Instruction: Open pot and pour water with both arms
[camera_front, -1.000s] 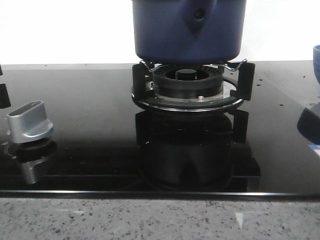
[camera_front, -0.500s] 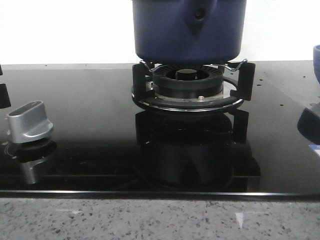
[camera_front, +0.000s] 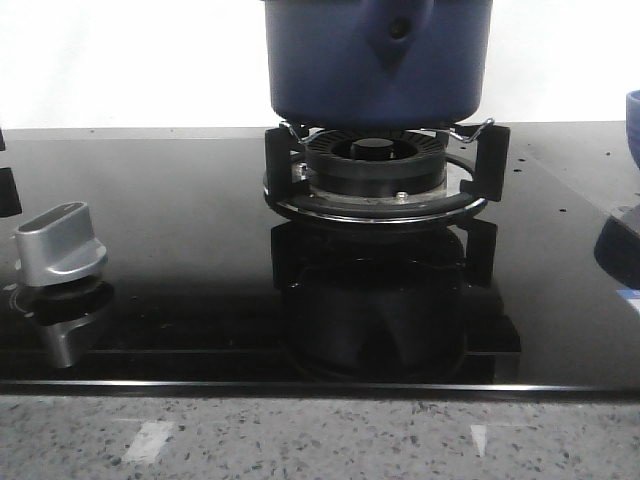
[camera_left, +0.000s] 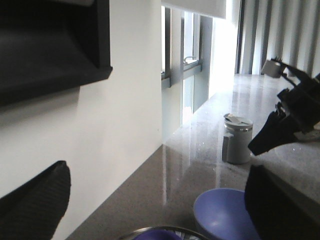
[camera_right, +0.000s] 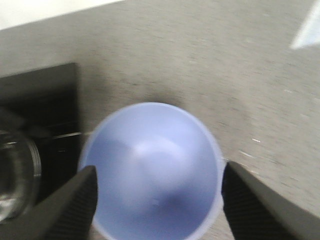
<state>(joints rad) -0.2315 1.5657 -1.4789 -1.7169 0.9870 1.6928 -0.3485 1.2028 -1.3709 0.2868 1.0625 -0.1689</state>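
**A:** Start with the biggest thing. Where does the pot sit?

**B:** The pot (camera_front: 378, 60) stands on the burner grate (camera_front: 380, 175), toward the far edge of the black glass cooktop (camera_front: 180, 250), its handle mount facing the camera. Its top is cut off in the front view, so I cannot tell whether a lid is on.

**A:** And the thing the right arm is after?

**B:** A light blue cup (camera_right: 152, 170), upright on the grey stone counter (camera_right: 240, 65) just off the cooktop's right edge. It lies directly below the right gripper (camera_right: 157, 202), mouth up, its long axis vertical. The right arm is plainly the nearer one.

**A:** How do the jaws stand?

**B:** Spread wide, one finger to each side of the cup, neither clearly touching. The wrist looks straight down into it. The picture is blurred, so exact clearance is hard to judge.

**A:** The left arm?

**B:** The left gripper (camera_left: 160, 210) is also spread wide and holds nothing. It points level along the wall, a blue bowl (camera_left: 222, 215) and a grey lidded jar (camera_left: 237, 140) ahead of it on the counter.
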